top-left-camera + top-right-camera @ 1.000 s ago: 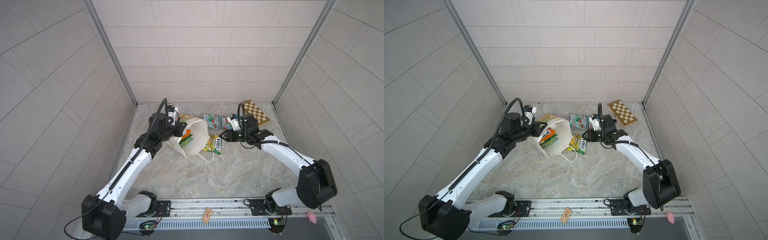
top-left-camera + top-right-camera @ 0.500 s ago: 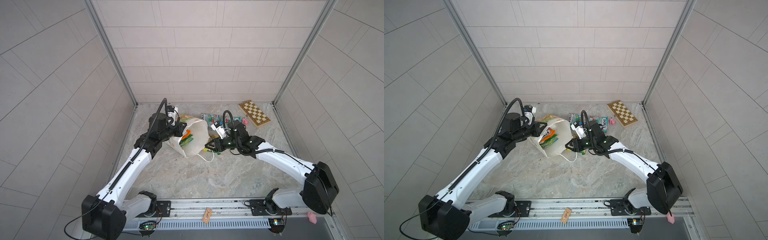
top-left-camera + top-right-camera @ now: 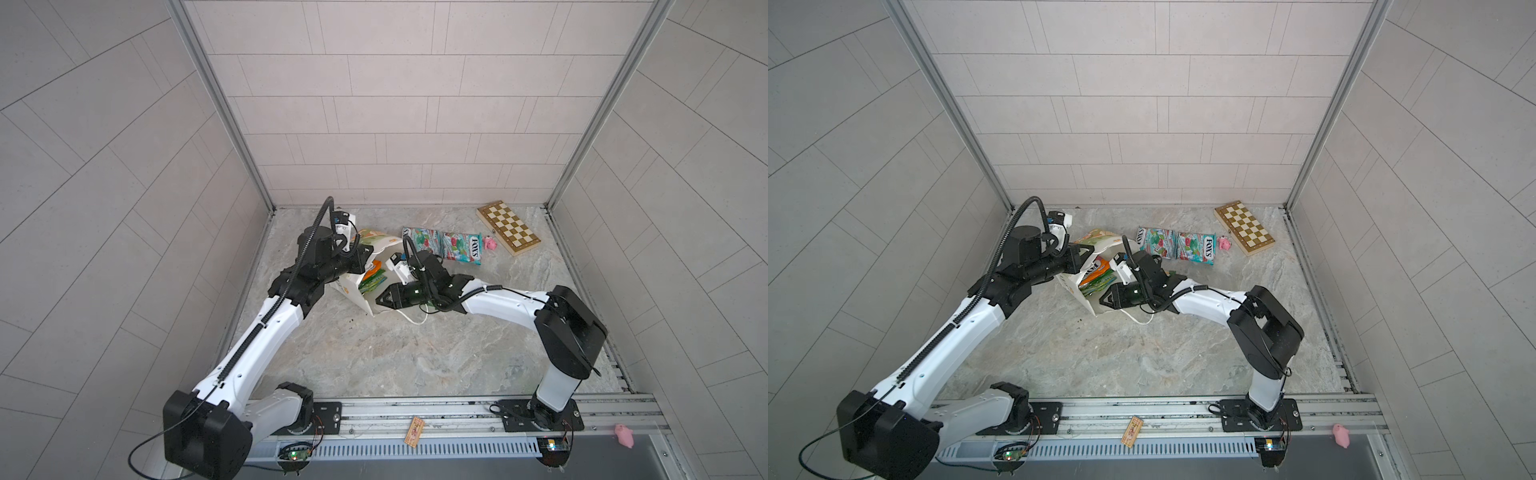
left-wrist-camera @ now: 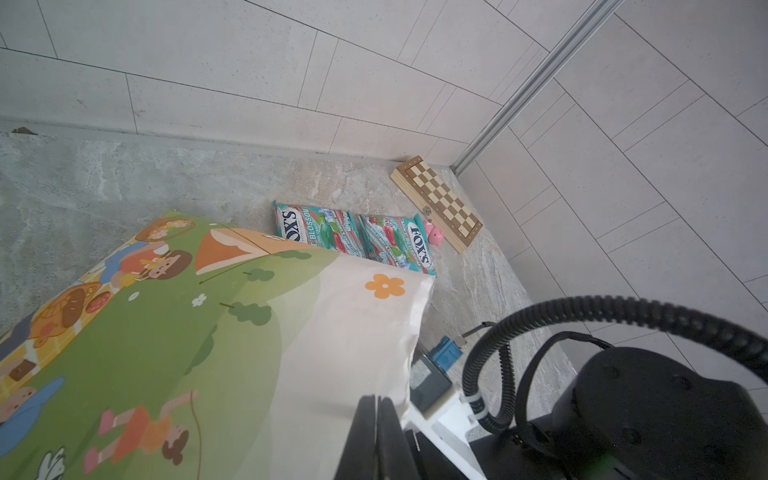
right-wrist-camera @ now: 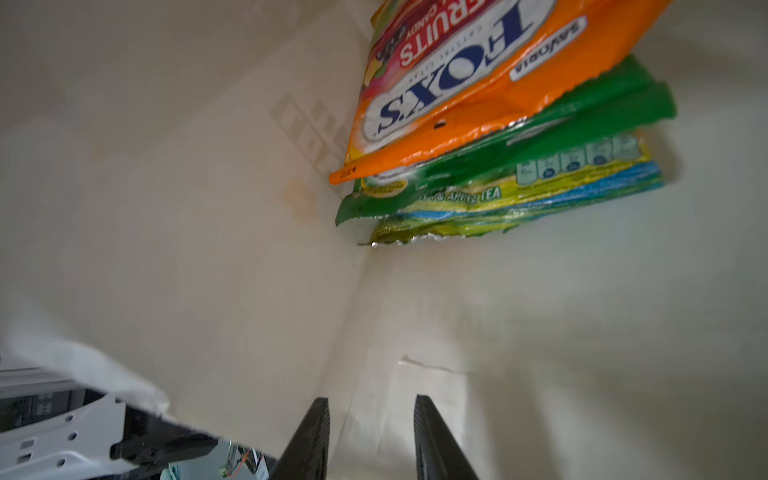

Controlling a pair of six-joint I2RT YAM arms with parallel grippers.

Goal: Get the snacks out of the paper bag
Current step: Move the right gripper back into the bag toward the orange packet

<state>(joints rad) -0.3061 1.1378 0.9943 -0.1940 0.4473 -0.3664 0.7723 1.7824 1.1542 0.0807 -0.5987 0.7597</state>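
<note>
Snacks split two ways. Orange packet (image 5: 478, 83) lies stacked against green-yellow packets (image 5: 498, 187), all inside the paper bag (image 5: 187, 249), touching, at the deep end, well ahead of the right jaws. Number of green ones: can't tell, edges overlap. Two teal packets (image 3: 461, 247) lie flat on the counter (image 3: 395, 353) outside the bag, side by side, behind the right jaws and ahead of the left jaws, past the bag's printed side.

Bag is tipped over on the counter, mouth facing the right jaws. One white cord handle (image 3: 419, 323) lies on the counter under the right wrist.

Left jaws: fully closed, pinching the bag's white rim edge, paper between the two fingers (image 4: 361, 436). Nothing else in them.

Right jaws: partly open, clear gap, holding nothing. Tips at the bag mouth, about level with the rim, aimed at the stack, apart from every packet. Wrist view is blurred, so exact depth inside the bag: can't tell.

Pink toy pig (image 3: 490, 243) sits just beside the outer teal packet, between it and the chessboard (image 3: 509, 232), well behind the right jaws. Second pink pig (image 3: 624, 434) and a small card (image 3: 413, 432) lie on the front rail, well apart from both jaws.
</note>
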